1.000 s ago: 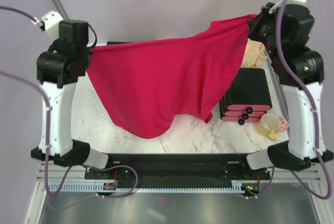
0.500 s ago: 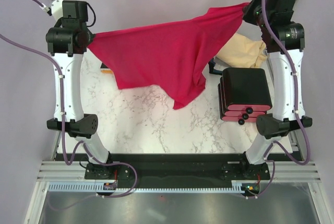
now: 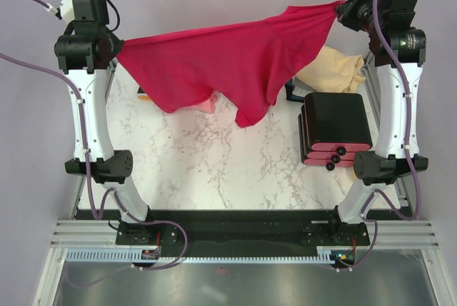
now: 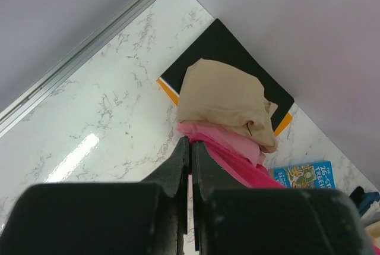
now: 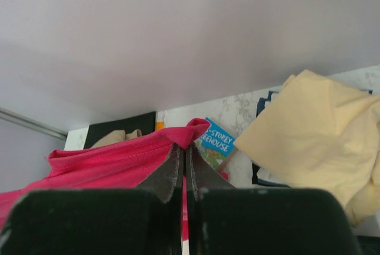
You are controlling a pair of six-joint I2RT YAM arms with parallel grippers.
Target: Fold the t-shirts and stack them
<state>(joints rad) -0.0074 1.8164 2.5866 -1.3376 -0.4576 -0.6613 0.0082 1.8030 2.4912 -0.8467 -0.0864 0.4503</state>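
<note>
Tension across crimson t-shirt at frame top: left gripper and right gripper each clamped on an opposite edge, likely spreading it flat before folding.

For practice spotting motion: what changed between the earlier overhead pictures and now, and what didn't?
The left tool and right tool moved forward, away from the near edge, carrying the crimson t-shirt back with them. Unchanged: both stay shut on it; the cream t-shirt and black drawer box are in place.
</note>
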